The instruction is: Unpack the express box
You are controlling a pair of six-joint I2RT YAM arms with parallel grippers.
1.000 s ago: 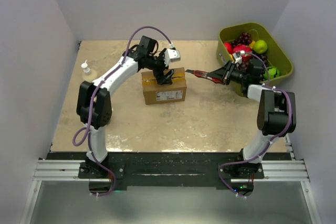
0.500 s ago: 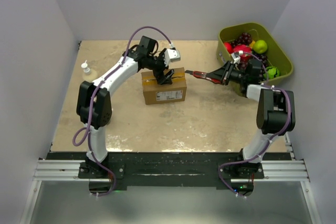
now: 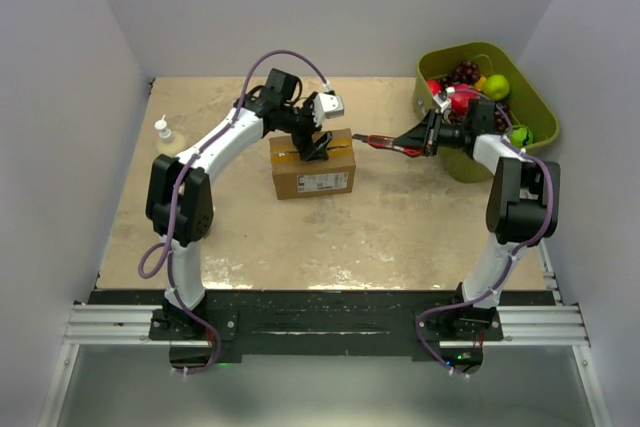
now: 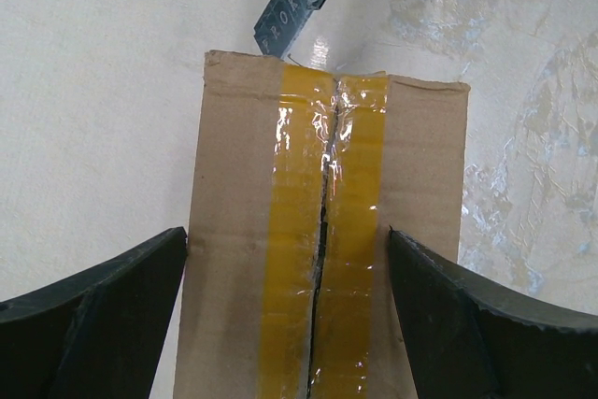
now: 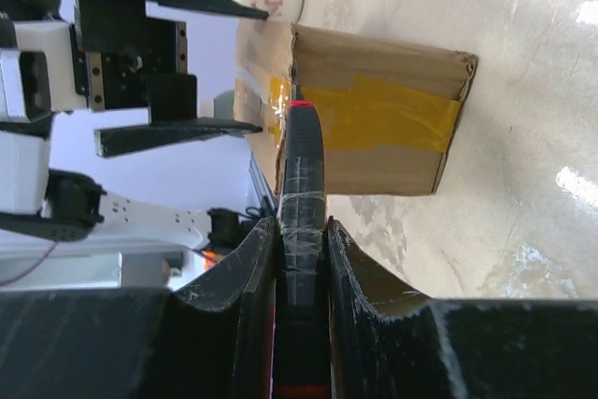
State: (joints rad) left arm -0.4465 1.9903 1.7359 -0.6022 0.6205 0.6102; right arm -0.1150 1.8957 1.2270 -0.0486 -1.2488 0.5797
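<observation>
The express box point(image 3: 312, 169) is a brown carton with a white label on its near side, standing mid-table. In the left wrist view the yellow tape on the box point(image 4: 234, 231) is slit along the centre seam. My left gripper point(image 3: 313, 147) is open over the box top, its fingers point(image 4: 93, 296) standing on either side of the seam. My right gripper point(image 3: 425, 137) is shut on a black and red utility knife point(image 3: 385, 143). The knife's tip point(image 4: 291, 11) sits just off the box's right end, and it points at the taped end point(image 5: 374, 147) in the right wrist view.
A green bin point(image 3: 530, 97) of fruit stands at the back right, close behind my right wrist. A small white bottle point(image 3: 162, 130) stands at the left edge of the table. Grey walls close in on three sides.
My right wrist has turned slightly, with the knife tip staying near the box's right end. The left arm and the box have not moved.
</observation>
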